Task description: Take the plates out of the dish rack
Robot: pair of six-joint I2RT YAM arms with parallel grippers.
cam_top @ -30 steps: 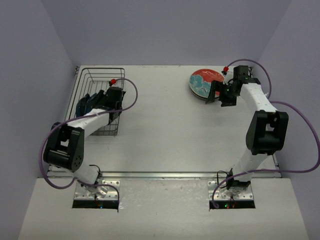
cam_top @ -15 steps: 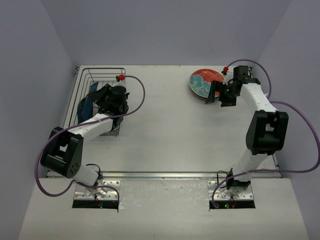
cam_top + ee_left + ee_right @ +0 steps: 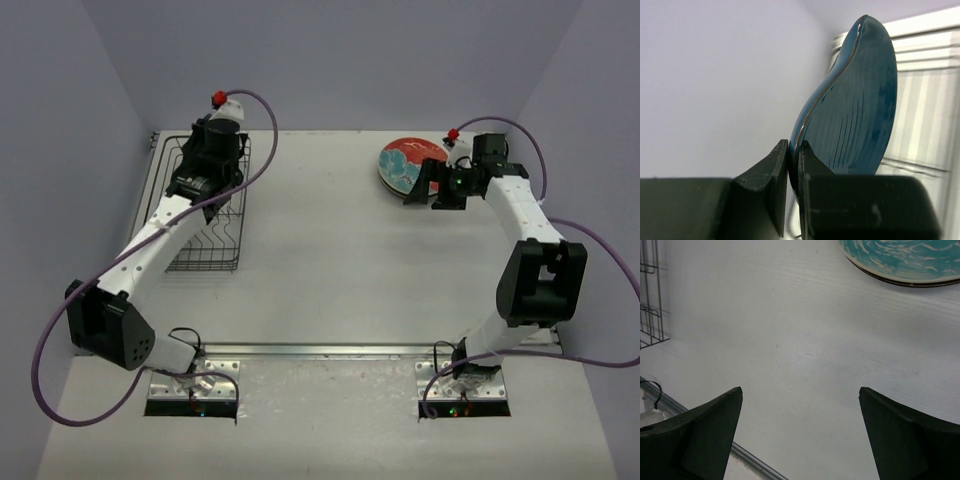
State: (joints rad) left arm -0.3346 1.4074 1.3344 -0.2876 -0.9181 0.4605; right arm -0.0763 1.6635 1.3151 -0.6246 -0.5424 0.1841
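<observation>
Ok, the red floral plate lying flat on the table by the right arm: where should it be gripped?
Probably by its rim, at the edge nearest the right end effector, coming in low from the side. The red floral plate lies flat and face up, so only its thin raised rim gives the open fingers something to pinch, one above and one below.

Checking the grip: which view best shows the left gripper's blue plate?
Left wrist: the blue plate fills it, rim pinched by the left gripper. From above the arm mostly hides it; right wrist misses it.
</observation>
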